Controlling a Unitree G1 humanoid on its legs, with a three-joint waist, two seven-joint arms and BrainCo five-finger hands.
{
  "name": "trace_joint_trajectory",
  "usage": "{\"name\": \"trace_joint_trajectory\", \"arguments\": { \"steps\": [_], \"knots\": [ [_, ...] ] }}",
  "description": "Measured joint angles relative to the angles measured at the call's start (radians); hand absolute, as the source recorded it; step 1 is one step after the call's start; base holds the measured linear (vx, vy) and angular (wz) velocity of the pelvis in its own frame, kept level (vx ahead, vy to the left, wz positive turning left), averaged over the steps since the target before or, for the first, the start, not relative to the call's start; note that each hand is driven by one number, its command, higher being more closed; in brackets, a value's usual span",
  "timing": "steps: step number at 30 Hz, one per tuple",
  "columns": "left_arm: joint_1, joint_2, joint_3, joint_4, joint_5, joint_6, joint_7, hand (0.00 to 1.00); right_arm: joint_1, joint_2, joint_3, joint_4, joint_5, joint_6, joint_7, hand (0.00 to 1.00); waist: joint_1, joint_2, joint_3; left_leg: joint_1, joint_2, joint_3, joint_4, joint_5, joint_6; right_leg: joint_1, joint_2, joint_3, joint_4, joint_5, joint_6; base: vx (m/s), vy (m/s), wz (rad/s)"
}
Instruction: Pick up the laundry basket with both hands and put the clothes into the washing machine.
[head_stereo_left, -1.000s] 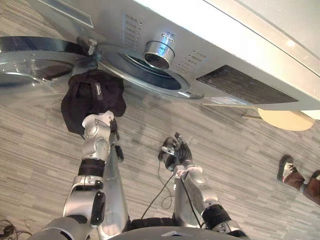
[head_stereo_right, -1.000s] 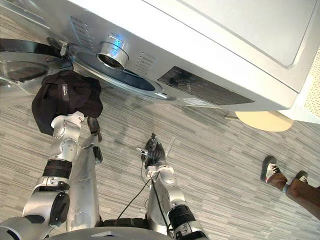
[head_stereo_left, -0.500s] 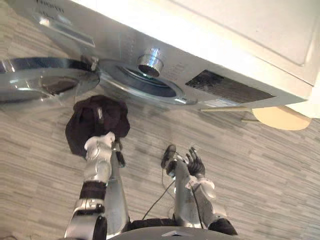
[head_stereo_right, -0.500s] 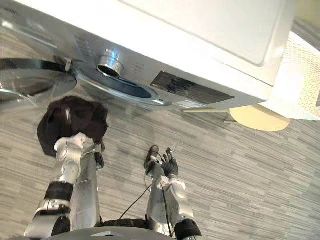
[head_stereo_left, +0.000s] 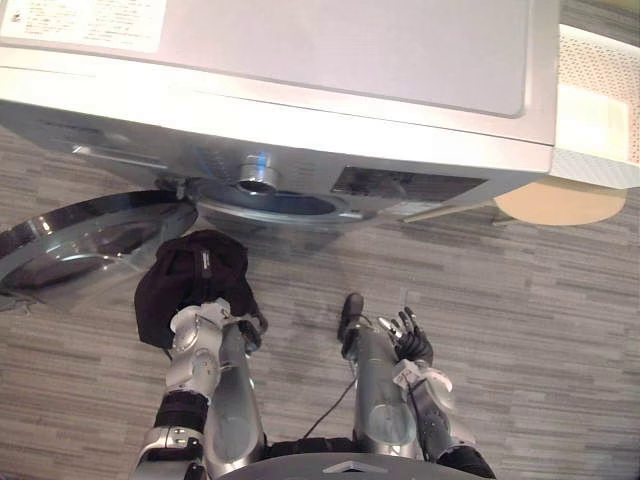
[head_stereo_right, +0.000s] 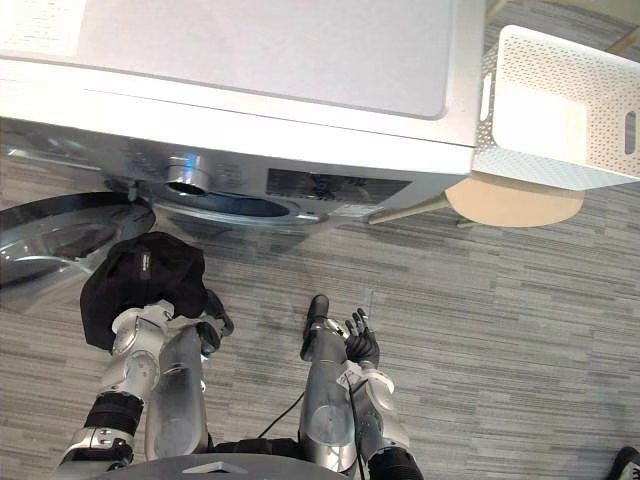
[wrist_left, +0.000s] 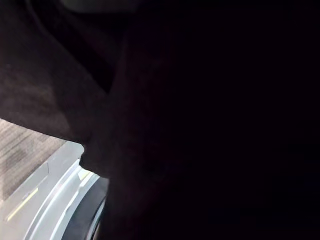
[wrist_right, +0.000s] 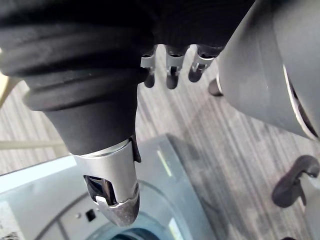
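Door (head_stereo_left: 85, 240): one, round and glazed, standing open at 9 o'clock of the drum opening (head_stereo_left: 272, 205).
Black garment (head_stereo_left: 195, 280): one, bunched and draped over the left hand. It is at 7 o'clock of the drum opening, outside the drum, just beside the door's hinge edge. The left wrist view looks straight into its dark folds (wrist_left: 200, 125).
Left hand: buried under the garment, so I cannot tell whether it is clenched or released.
Washing machine (head_stereo_left: 300, 60): one silver front-loader at 12 o'clock of the scene, with one knob (head_stereo_left: 257, 181) just above the opening.
Right hand (head_stereo_left: 410, 345): at 3 o'clock of the garment and well apart from it, over the grey plank floor (head_stereo_left: 560, 300). Its fingers (wrist_right: 170, 75) are released, loosely straight, and grasp nothing.
Round tan stool (head_stereo_right: 515, 200): one, at 3 o'clock of the machine, just beside its corner.
Laundry basket (head_stereo_right: 560, 110): one, white and perforated, sitting on the stool at 1 o'clock of the right hand, well apart from both hands.
Person's shoe (head_stereo_right: 627, 463): one, on the floor at the 5 o'clock corner.
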Motion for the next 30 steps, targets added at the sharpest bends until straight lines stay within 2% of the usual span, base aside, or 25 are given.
{"name": "trace_joint_trajectory", "arguments": {
  "steps": [1, 2, 3, 4, 6, 8, 9, 11, 12, 13, 16, 17, 21, 23, 30],
  "knots": [
    [0.002, -0.008, 0.005, 0.0, -0.004, 0.002, 0.0, 1.0, 0.01, -0.007, 0.011, -0.013, 0.0, 0.002, 0.001, 0.0, 0.003, -0.001, 0.0, -0.008, 0.018, -0.001, 0.049, 0.001, 0.003, 0.005, -0.002, -0.009, 0.034, -0.028, -0.002, 0.05, -0.203, 0.25],
    [0.009, -0.017, 0.016, -0.009, -0.016, 0.001, -0.001, 1.0, 0.025, -0.017, 0.03, -0.036, 0.0, 0.003, 0.002, 0.0, 0.005, 0.0, 0.001, -0.04, 0.055, -0.016, 0.143, 0.01, 0.027, 0.006, 0.001, -0.02, 0.095, -0.073, -0.008, 0.03, -0.252, 0.36],
    [0.012, -0.034, 0.036, -0.012, -0.024, 0.0, 0.0, 1.0, 0.043, -0.026, 0.053, -0.069, 0.0, 0.004, 0.003, 0.0, 0.01, 0.0, 0.001, -0.085, 0.075, -0.087, 0.235, 0.021, 0.04, 0.006, 0.002, -0.038, 0.181, -0.132, -0.024, -0.01, -0.279, 0.46],
    [0.011, -0.041, 0.041, -0.015, -0.033, 0.0, 0.002, 1.0, 0.048, -0.023, 0.067, -0.097, 0.003, 0.009, 0.005, 0.0, 0.013, -0.001, 0.0, -0.123, 0.077, -0.156, 0.282, 0.029, 0.028, -0.005, -0.005, -0.048, 0.251, -0.186, -0.038, -0.04, -0.213, 0.44],
    [0.004, -0.049, 0.045, -0.019, -0.042, 0.002, 0.002, 1.0, 0.045, -0.019, 0.068, -0.126, 0.007, 0.019, 0.01, 0.0, 0.015, -0.002, 0.002, -0.16, 0.075, -0.192, 0.288, 0.045, 0.003, -0.047, -0.017, -0.06, 0.326, -0.247, -0.066, -0.08, -0.217, 0.44],
    [-0.002, -0.066, 0.06, -0.019, -0.053, 0.004, 0.003, 1.0, 0.034, -0.019, 0.067, -0.123, 0.012, 0.022, 0.013, 0.0, 0.024, -0.006, 0.007, -0.172, 0.078, -0.194, 0.271, 0.064, -0.023, -0.079, -0.019, -0.058, 0.369, -0.276, -0.092, -0.1, -0.224, 0.15],
    [0.0, -0.077, 0.069, -0.015, -0.064, 0.005, 0.005, 1.0, 0.029, -0.019, 0.068, -0.122, 0.016, 0.02, 0.013, 0.0, 0.035, -0.009, 0.01, -0.179, 0.08, -0.195, 0.266, 0.088, -0.033, -0.097, -0.019, -0.051, 0.384, -0.28, -0.099, -0.07, -0.172, -0.11],
    [-0.004, -0.08, 0.066, -0.005, -0.074, 0.007, 0.007, 1.0, -0.005, -0.025, 0.09, -0.097, 0.022, 0.016, 0.007, 0.0, 0.028, -0.019, 0.023, -0.168, 0.049, -0.196, 0.166, 0.072, -0.061, -0.121, -0.032, -0.037, 0.397, -0.278, -0.107, -0.05, -0.133, -0.14],
    [-0.012, -0.084, 0.055, -0.008, -0.084, 0.007, 0.008, 1.0, -0.021, -0.032, 0.098, -0.093, 0.041, 0.01, 0.004, 0.0, 0.028, -0.017, 0.023, -0.143, 0.04, -0.186, 0.068, 0.093, -0.084, -0.164, -0.033, -0.025, 0.418, -0.276, -0.105, -0.04, -0.074, -0.27],
    [-0.041, -0.08, 0.05, -0.008, -0.091, 0.008, 0.014, 1.0, -0.044, -0.022, 0.101, -0.095, 0.049, -0.001, 0.0, 0.0, 0.025, -0.033, 0.032, -0.165, 0.042, -0.163, 0.073, 0.096, -0.113, -0.215, -0.038, 0.0, 0.444, -0.276, -0.105, -0.03, -0.079, -0.32],
    [-0.096, -0.088, 0.057, -0.03, -0.108, 0.008, 0.023, 1.0, -0.075, -0.018, 0.118, -0.145, 0.055, -0.004, -0.001, 0.0, 0.023, -0.031, 0.045, -0.269, 0.065, -0.17, 0.158, 0.067, -0.104, -0.317, -0.03, 0.024, 0.487, -0.273, -0.101, -0.04, -0.035, -0.33],
    [-0.135, -0.092, 0.057, -0.075, -0.109, 0.007, 0.023, 1.0, -0.086, -0.009, 0.124, -0.187, 0.055, -0.006, 0.0, 0.0, 0.029, -0.031, 0.048, -0.357, 0.093, -0.168, 0.222, 0.039, -0.095, -0.4, -0.018, 0.043, 0.518, -0.268, -0.09, -0.07, -0.01, -0.35],
    [-0.184, -0.093, 0.065, -0.153, -0.115, 0.001, 0.023, 1.0, -0.096, 0.009, 0.122, -0.262, 0.056, -0.007, 0.001, 0.0, 0.038, -0.033, 0.057, -0.485, 0.101, -0.156, 0.287, 0.015, -0.064, -0.534, -0.02, 0.079, 0.549, -0.251, -0.066, -0.03, 0.037, -0.18],
    [-0.199, -0.087, 0.076, -0.168, -0.129, -0.003, 0.024, 1.0, -0.069, 0.01, 0.112, -0.31, 0.079, -0.008, 0.006, 0.0, 0.033, -0.037, 0.058, -0.531, 0.102, -0.155, 0.322, 0.0, -0.05, -0.575, -0.032, 0.085, 0.57, -0.25, -0.061, 0.0, 0.05, -0.01],
    [-0.346, 0.034, 0.077, -0.207, -0.126, -0.002, 0.022, 1.0, 0.033, 0.02, 0.091, -0.476, 0.2, -0.021, 0.069, 0.0, 0.022, -0.057, 0.058, -0.674, 0.103, -0.151, 0.382, -0.017, -0.029, -0.718, -0.047, 0.109, 0.608, -0.23, -0.047, -0.05, 0.004, -0.03]
  ]
}}
